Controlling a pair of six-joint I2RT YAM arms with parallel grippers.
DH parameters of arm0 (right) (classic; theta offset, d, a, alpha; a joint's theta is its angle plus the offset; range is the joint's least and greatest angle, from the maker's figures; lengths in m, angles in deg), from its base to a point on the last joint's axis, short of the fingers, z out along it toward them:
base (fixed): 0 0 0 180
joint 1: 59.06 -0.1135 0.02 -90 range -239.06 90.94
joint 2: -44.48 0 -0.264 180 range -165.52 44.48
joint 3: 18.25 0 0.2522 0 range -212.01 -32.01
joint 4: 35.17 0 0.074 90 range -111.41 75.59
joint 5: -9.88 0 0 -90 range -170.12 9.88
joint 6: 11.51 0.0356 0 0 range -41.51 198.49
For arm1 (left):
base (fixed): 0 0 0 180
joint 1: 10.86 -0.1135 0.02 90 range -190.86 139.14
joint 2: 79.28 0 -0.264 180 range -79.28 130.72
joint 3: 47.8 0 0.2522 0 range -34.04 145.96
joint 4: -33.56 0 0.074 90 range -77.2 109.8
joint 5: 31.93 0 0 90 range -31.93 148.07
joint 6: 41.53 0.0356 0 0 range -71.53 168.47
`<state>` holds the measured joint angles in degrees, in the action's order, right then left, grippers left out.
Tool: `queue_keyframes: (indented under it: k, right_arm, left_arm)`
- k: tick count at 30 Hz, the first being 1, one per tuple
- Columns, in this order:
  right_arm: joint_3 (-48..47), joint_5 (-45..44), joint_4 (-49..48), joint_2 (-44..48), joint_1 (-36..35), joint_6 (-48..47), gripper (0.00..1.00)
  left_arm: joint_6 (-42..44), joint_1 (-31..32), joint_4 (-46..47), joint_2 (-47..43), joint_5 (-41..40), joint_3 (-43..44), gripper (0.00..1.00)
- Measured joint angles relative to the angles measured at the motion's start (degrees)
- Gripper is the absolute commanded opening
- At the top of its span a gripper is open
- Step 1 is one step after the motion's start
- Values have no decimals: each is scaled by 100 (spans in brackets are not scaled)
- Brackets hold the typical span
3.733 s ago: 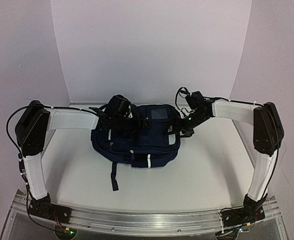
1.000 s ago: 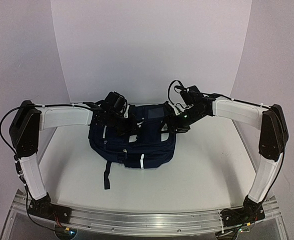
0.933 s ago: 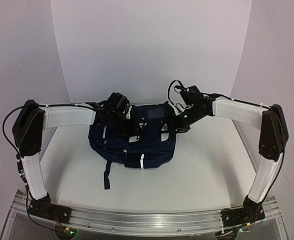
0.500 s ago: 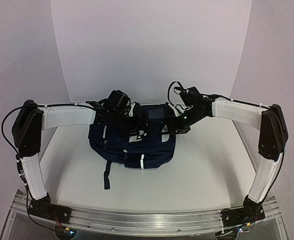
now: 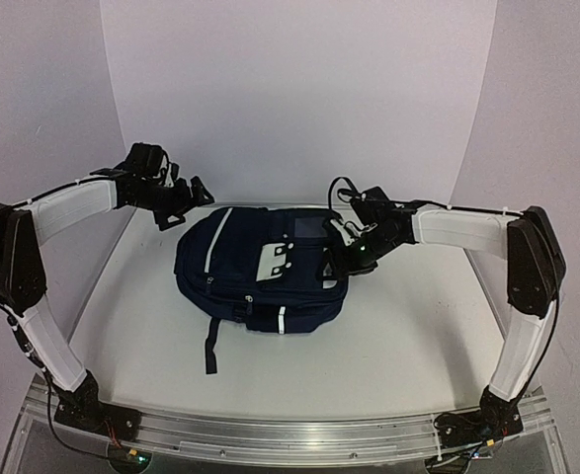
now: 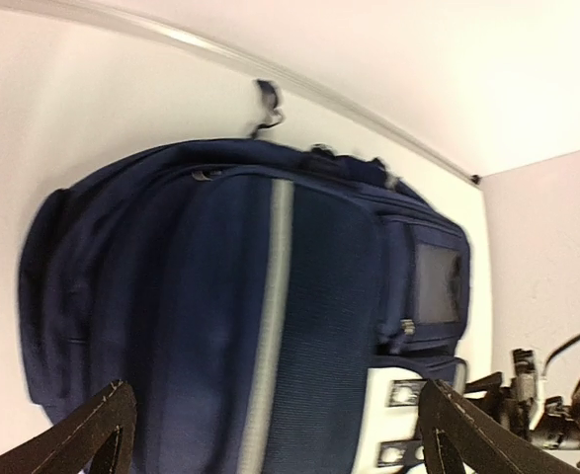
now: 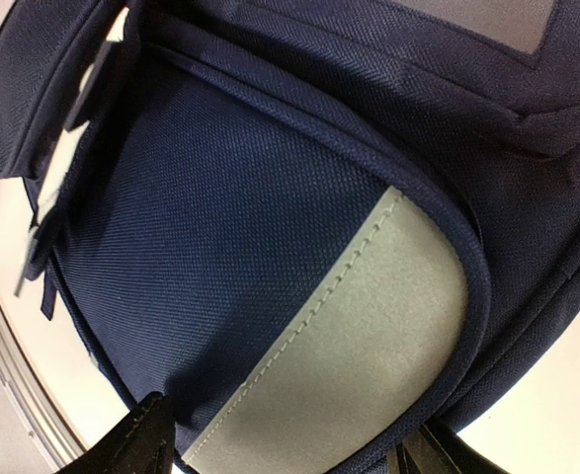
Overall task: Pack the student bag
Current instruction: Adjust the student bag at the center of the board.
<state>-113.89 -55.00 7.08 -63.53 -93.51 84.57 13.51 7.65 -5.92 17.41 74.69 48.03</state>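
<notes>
Risk: student bag point(image 5: 260, 276) slides on the table point(image 5: 398, 346) if my right gripper point(image 5: 343, 257) tugs its side alone; can't tell if those jaws pinch fabric. Bag lies flat mid-table. Left gripper point(image 5: 183, 202) hangs high off bag's left, jaws wide, empty; 2 elbows bowed out.

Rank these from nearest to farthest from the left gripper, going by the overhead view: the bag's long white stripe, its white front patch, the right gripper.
1. The long white stripe, on the left side of the student bag, closest to the left gripper.
2. The white front patch, mid-bag.
3. The right gripper, at the bag's right edge.
</notes>
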Motion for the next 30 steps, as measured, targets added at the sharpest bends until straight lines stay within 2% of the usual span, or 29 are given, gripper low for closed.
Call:
queue_keyframes:
  k: [6, 11, 15, 19, 22, 25, 27, 30]
  right_arm:
    - [2, -92, -34, -143, 15, -84, 73]
    - [-251, 23, 91, -394, 197, -218, 73]
    - [-825, -23, 247, -741, 466, -380, 73]
    - [-1703, -354, 461, -1202, 781, -572, 76]
    - [-2504, -769, 456, -1544, 998, -746, 81]
    - [-2984, -971, 473, -1633, 1121, -897, 89]
    - [-3156, -970, 531, -1583, 1156, -949, 96]
    - [-3161, -963, 601, -1330, 1213, -983, 98]
  left_arm:
    - [312, -289, -182, 560, 310, -8, 99]
    - [540, -110, 17, 543, 851, -490, 92]
    - [681, 375, 356, 337, 998, -1113, 88]
    - [659, 1042, 424, 227, 829, -1275, 86]
    - [653, 1710, 423, 228, 920, -1278, 89]
    - [656, 2267, 463, 215, 1358, -1278, 95]
    - [679, 2431, 470, 115, 1487, -1278, 99]
    - [692, 2334, 402, -196, 1465, -1222, 100]
